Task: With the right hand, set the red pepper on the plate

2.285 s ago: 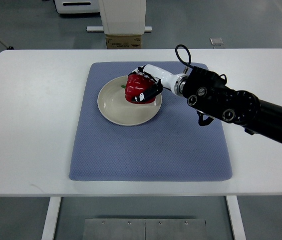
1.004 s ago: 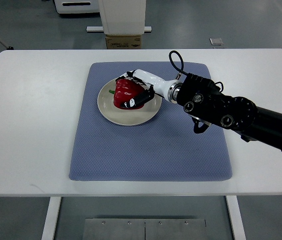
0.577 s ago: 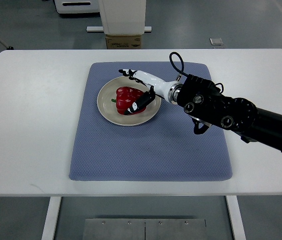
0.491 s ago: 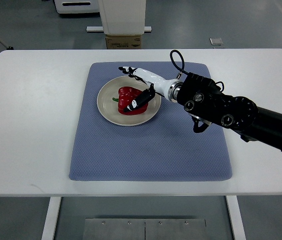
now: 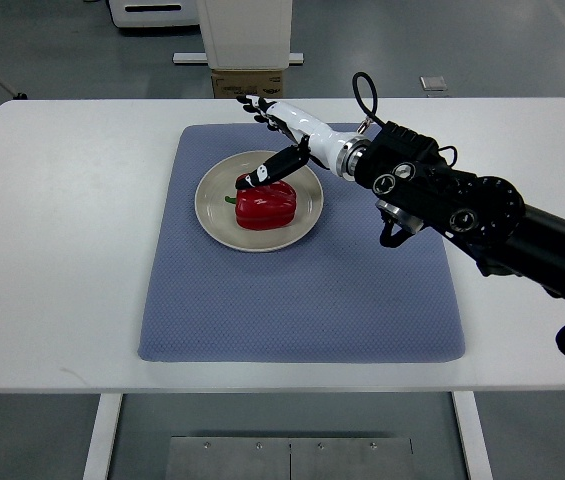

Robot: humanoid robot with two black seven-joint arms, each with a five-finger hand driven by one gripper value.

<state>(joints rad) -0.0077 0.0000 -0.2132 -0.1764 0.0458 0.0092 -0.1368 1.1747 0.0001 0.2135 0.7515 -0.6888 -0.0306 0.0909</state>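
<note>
The red pepper (image 5: 265,205) lies on its side on the cream plate (image 5: 216,217), which sits on the blue mat (image 5: 302,290). My right hand (image 5: 259,137) is open, its fingers spread, raised just behind and above the pepper. Its thumb (image 5: 262,177) hangs over the pepper's top edge; I cannot tell if it touches. The right arm (image 5: 462,205) comes in from the right. The left arm is out of view.
The mat lies on a white table (image 5: 62,250). A cardboard box (image 5: 249,83) and a white post stand on the floor behind the table's far edge.
My right hand carried the pepper left over the plate, set it down and let go. The fingers opened and the hand has lifted back away from the pepper.
</note>
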